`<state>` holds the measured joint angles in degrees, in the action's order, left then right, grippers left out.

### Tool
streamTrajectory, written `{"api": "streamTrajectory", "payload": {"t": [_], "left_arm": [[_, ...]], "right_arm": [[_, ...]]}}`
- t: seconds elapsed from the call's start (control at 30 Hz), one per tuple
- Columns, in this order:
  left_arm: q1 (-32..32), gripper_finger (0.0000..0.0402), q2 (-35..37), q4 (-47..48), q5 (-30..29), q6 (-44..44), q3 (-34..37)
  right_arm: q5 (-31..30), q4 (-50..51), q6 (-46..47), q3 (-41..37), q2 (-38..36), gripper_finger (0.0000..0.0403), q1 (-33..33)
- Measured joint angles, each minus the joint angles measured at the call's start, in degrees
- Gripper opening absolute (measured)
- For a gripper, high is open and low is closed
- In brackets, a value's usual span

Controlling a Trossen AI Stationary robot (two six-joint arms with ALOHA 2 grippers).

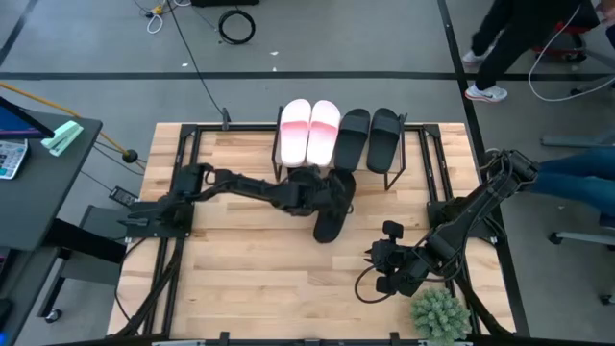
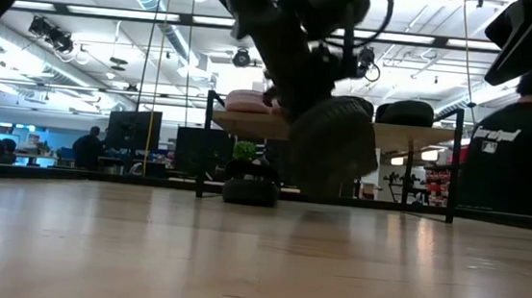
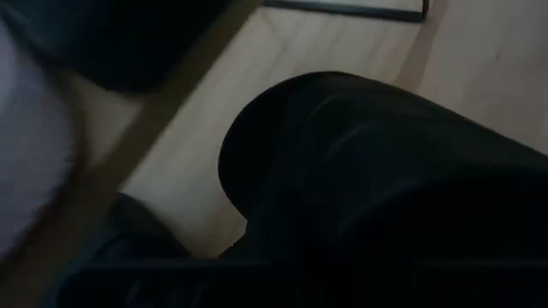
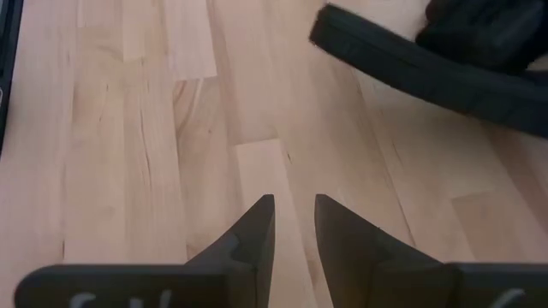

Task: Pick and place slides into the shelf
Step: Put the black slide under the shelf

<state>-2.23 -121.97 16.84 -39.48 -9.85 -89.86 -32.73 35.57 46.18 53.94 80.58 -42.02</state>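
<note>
Centrally, just in front of the shelf (image 1: 404,159), the left claw (image 1: 322,192) sits at the black slide (image 1: 332,213); its fingers are hidden by the slide, so whether they pinch it cannot be told. The left arm stretches nearly level from its base at the tabletop's (image 1: 250,279) left edge toward the shelf, wrist close under the pink pair. The black slide lies with its long axis running away from the shelf's front, tilted slightly; one end is beside the shelf's lower frame, the other points away over the tabletop. In the low view it appears raised near the arm, in front of the shelf.

On the shelf's upper board lie two pink slides (image 1: 309,130) and two black slides (image 1: 370,137), side by side, long axes running front to back.

The right claw (image 4: 293,224) waits well away from the shelf, near the tabletop's right front corner beside a green plant (image 1: 440,312), fingers slightly spread, holding nothing.
</note>
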Motion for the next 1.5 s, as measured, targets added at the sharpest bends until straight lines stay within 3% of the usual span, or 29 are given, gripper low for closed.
{"api": "streamTrajectory", "payload": {"t": [0.2,0.57,0.77,1.27,1.5], "left_arm": [[3.12,0.0055,-1.65,0.41,6.17,0.16,-1.11],[1.96,0.018,-1.87,-2.6,7.08,0.23,-0.73],[-0.97,0.0212,-1.93,-2.95,6.86,-0.09,-0.66],[-12.77,0.0167,-1.91,-1.35,9.01,-2.97,-0.66],[-20.2,0.0082,-0.24,2.63,11.23,-2.99,-0.66]], "right_arm": [[0.0,-0.07,-1.21,0.01,0.0,0.0092,0.0],[-0.02,-0.09,-0.82,-0.01,0.0,0.0092,0.01],[-0.02,-0.19,-0.77,0.0,0.0,0.0092,0.0],[0.24,-6.06,-0.66,0.01,0.0,0.009,-0.13],[-5.31,-4.43,6.65,-0.71,1.76,0.0064,1.16]]}}
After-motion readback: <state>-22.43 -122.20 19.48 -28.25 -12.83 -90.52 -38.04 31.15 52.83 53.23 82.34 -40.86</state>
